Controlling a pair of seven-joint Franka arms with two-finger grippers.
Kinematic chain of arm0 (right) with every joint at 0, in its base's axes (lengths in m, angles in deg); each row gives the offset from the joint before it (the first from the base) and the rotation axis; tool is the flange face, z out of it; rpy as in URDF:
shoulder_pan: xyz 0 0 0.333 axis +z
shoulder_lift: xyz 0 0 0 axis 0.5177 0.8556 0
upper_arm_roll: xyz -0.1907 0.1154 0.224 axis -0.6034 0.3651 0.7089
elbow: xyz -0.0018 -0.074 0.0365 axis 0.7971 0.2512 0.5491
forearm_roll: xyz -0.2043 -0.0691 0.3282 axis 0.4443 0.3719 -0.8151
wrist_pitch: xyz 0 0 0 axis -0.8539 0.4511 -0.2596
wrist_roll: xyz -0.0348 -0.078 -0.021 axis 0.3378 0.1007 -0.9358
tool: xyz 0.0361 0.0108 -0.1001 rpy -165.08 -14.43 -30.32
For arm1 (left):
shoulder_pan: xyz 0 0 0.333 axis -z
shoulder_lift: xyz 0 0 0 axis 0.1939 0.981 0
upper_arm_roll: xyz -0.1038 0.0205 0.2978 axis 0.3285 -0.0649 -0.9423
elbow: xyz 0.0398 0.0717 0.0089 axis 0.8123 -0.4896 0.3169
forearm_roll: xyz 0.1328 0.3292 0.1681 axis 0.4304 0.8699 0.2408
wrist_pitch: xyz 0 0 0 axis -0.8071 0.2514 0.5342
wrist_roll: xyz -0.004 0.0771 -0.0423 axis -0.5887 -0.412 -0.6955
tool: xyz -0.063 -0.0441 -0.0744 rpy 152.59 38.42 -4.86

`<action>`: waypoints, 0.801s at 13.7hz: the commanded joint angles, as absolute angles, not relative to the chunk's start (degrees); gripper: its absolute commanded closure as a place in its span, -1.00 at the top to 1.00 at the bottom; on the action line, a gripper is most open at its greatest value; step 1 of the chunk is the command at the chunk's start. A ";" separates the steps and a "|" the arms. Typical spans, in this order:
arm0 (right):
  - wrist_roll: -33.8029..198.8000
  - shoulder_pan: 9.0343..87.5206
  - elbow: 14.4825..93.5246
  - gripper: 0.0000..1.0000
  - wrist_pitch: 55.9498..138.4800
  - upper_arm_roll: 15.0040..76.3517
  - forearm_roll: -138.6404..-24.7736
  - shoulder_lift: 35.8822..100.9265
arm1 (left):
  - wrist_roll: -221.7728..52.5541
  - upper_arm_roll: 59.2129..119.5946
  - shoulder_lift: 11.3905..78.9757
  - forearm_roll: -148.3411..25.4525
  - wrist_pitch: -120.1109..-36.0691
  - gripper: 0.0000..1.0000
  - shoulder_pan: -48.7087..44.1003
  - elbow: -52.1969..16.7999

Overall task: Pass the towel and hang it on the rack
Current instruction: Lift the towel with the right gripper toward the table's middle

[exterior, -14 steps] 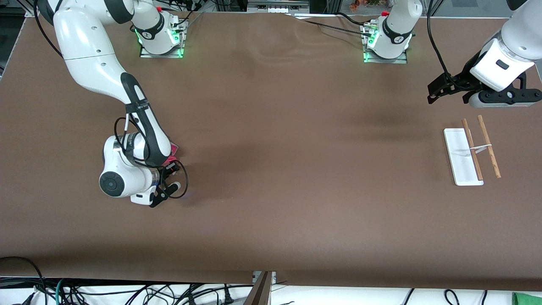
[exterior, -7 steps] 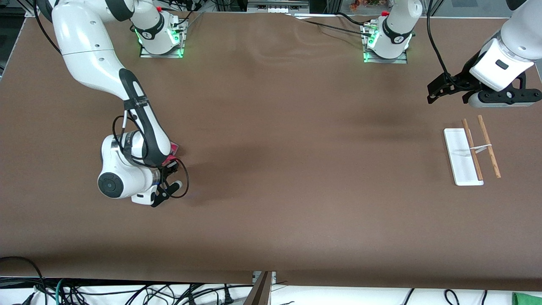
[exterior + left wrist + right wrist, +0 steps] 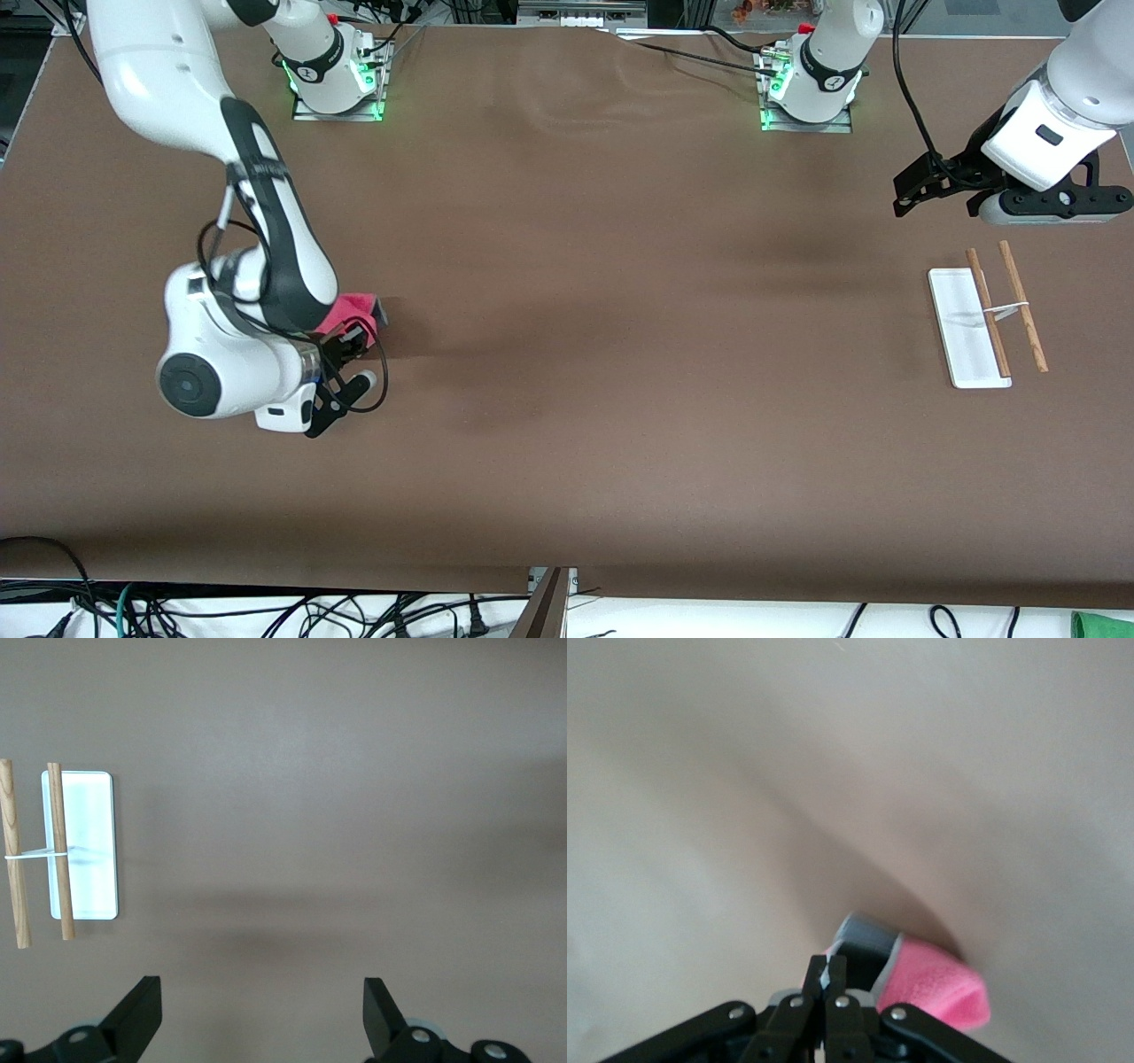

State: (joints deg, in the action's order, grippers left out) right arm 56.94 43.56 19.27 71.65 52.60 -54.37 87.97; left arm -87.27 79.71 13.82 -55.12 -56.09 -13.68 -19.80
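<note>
The pink-red towel (image 3: pixel 353 310) with its grey edge hangs bunched from my right gripper (image 3: pixel 353 340), which is shut on a fold of it well above the table at the right arm's end. In the right wrist view the shut gripper (image 3: pixel 835 967) pinches the grey edge, and the pink towel (image 3: pixel 937 989) bulges beside the fingers. The rack (image 3: pixel 964 332) lies at the left arm's end, a white base with two wooden rods (image 3: pixel 1024 306). My left gripper (image 3: pixel 904 197) hangs open over the table beside the rack (image 3: pixel 87 846); in its wrist view nothing lies inside the gripper (image 3: pixel 261 994).
The two arm bases (image 3: pixel 337 84) with green lights stand along the table edge farthest from the front camera. Loose cables (image 3: pixel 266 611) run below the nearest edge. A wide stretch of brown tabletop (image 3: pixel 620 337) lies between the towel and the rack.
My right gripper has shut on the towel and the arm has risen, lifting the towel so more of it shows. The left arm has not moved.
</note>
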 commanded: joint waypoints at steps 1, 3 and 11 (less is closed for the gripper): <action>56.50 44.80 14.40 -1.00 68.86 54.02 -55.32 86.09 | -87.65 80.04 13.41 -56.06 -55.59 1.00 -13.99 -19.76; 59.55 45.41 14.22 -1.00 69.22 57.00 -55.32 84.67 | -87.56 80.04 13.41 -56.06 -55.59 1.00 -13.99 -19.76; 74.96 51.65 14.13 -1.00 75.27 64.75 -55.23 79.75 | -87.65 80.04 13.50 -56.06 -55.41 1.00 -13.99 -19.76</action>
